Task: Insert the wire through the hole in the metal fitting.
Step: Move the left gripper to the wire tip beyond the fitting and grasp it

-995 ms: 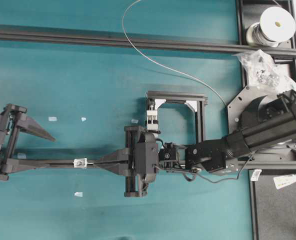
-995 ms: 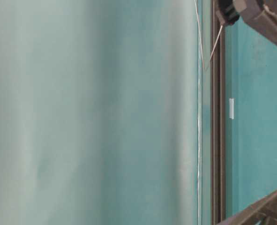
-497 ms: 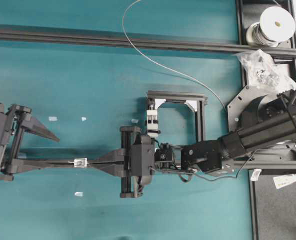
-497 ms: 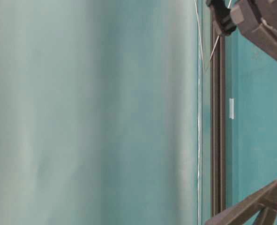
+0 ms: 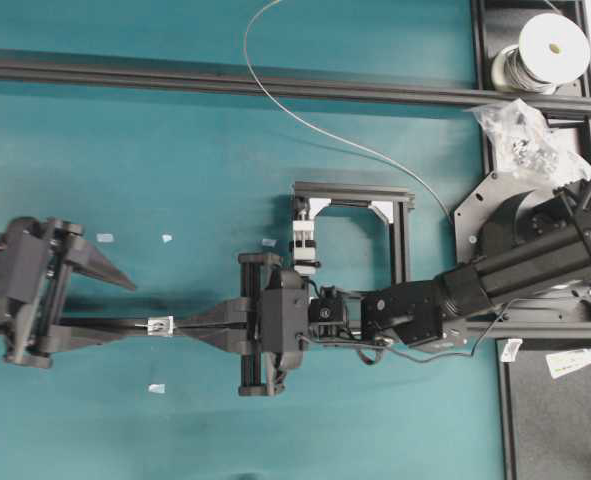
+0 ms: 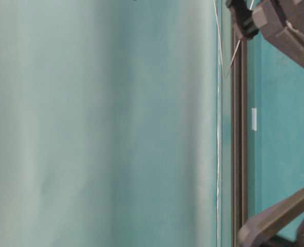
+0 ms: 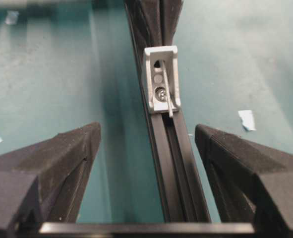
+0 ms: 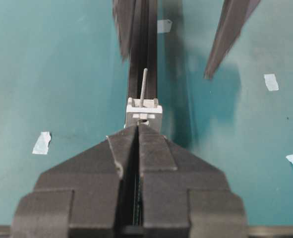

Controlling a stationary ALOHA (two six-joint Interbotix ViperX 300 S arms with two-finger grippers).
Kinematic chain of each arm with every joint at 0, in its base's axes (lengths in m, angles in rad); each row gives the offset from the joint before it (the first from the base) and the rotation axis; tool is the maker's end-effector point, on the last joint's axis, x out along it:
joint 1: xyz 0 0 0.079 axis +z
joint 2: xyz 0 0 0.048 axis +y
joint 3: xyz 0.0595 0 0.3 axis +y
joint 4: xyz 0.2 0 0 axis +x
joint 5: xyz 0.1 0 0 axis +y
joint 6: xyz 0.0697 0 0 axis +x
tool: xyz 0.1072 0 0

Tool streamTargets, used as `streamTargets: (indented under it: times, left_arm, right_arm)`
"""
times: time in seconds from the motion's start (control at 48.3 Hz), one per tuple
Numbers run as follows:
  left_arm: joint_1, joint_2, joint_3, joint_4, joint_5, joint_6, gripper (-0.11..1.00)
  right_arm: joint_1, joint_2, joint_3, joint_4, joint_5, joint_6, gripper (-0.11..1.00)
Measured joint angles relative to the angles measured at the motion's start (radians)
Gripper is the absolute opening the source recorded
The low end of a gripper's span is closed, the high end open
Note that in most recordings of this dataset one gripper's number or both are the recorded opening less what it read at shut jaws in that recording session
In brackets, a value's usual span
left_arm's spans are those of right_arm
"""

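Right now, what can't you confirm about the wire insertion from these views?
- Overhead: hole too small; metal fitting is a speck.
- Right wrist: shut right gripper hides any grip on the wire.
- Table-level: fitting out of frame.
- Left wrist: left gripper open; wire end visible, but wire behind the fitting hidden.

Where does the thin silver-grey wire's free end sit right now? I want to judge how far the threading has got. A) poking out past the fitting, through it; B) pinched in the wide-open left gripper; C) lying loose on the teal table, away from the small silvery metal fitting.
A: in the right wrist view the wire sticks out beyond the fitting, just ahead of the shut right gripper.
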Motion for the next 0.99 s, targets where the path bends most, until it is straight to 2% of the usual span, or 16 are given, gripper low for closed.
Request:
streamTargets:
  times: [0.394, 0.58, 0.663, 0.87, 0.912, 0.995]
  left_arm:
    - [0.006, 0.015, -0.038, -0.002, 0.000, -0.006, 0.90]
    - [0.008, 0.014, -0.046, 0.000, 0.008, -0.043, 0.88]
    - [0.009, 0.014, -0.046, -0.002, 0.011, -0.060, 0.74]
    - [0.009, 0.015, -0.046, 0.000, 0.026, -0.061, 0.18]
    - [0.009, 0.015, -0.046, 0.000, 0.029, -0.061, 0.14]
    - [0.009, 0.015, -0.046, 0.000, 0.034, -0.061, 0.14]
  right_arm:
    - [0.002, 0.000, -0.002, 0.000, 0.000, -0.002, -0.01]
    - [0.000, 0.000, -0.002, 0.000, 0.000, -0.002, -0.01]
    - [0.000, 0.000, -0.002, 0.000, 0.000, -0.002, -0.01]
    - [0.000, 0.000, -0.002, 0.000, 0.000, -0.002, -0.01]
    - [0.000, 0.000, -0.002, 0.000, 0.000, -0.002, -0.01]
    - [0.002, 0.000, -0.002, 0.000, 0.000, -0.002, -0.01]
